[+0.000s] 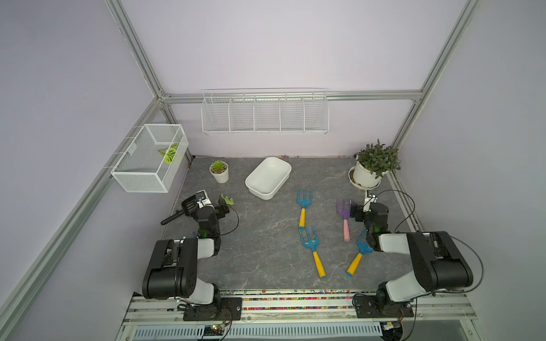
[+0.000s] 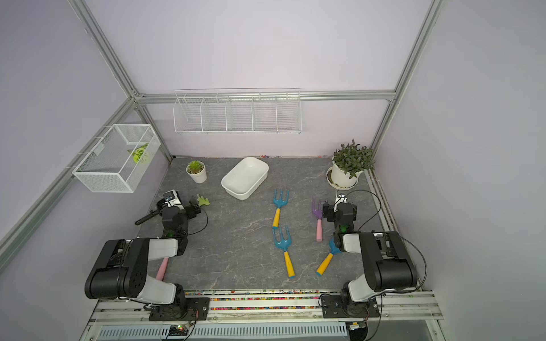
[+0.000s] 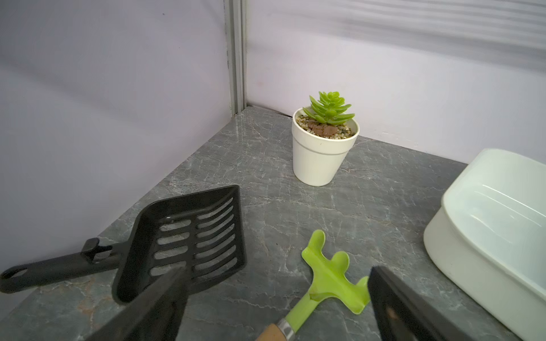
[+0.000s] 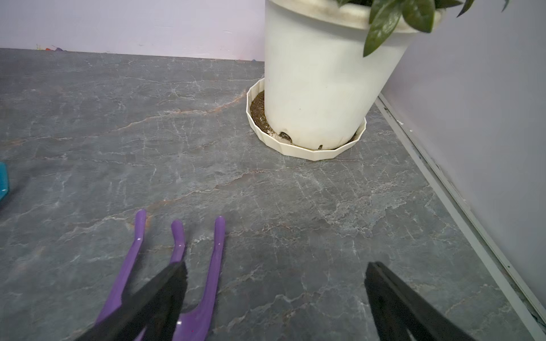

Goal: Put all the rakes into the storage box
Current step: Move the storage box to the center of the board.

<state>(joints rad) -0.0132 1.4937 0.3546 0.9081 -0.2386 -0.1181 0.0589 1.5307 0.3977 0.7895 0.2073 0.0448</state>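
Observation:
The storage box is an empty white tub at the back middle of the table. Several rakes lie on the table: three blue ones with yellow handles, two purple ones with pink handles and a green one with a wooden handle. My left gripper is open just above the green rake's neck. My right gripper is open beside a purple rake's head. Neither holds anything.
A black slotted scoop lies left of my left gripper. A small succulent pot stands back left, a large potted plant back right. A wire-mesh basket and wire rack hang on the walls.

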